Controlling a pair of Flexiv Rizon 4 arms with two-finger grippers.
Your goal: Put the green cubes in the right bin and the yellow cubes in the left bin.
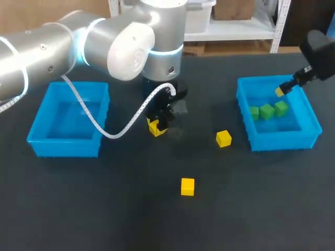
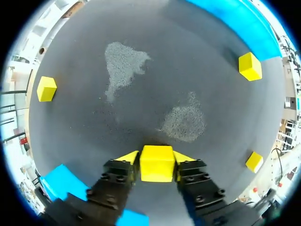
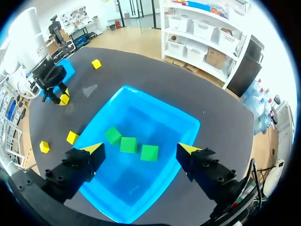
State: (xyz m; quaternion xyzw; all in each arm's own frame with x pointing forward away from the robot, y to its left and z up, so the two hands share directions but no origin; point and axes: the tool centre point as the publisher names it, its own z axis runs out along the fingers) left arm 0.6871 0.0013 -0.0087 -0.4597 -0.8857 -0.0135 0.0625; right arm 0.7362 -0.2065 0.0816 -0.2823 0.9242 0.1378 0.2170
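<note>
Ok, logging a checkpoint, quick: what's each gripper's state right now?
Left gripper: shut on a yellow cube.
Right gripper: open, holding nothing, above the right bin.

Head camera overlooks the whole table (image 1: 104, 214); left wrist close above it; right wrist higher, sharing the right bin (image 3: 157, 123).

A dark, matte table (image 1: 104, 219) spans the whole scene. Two pale, grainy patches (image 2: 123, 63) mark its surface, close together, just left of the middle.
</note>
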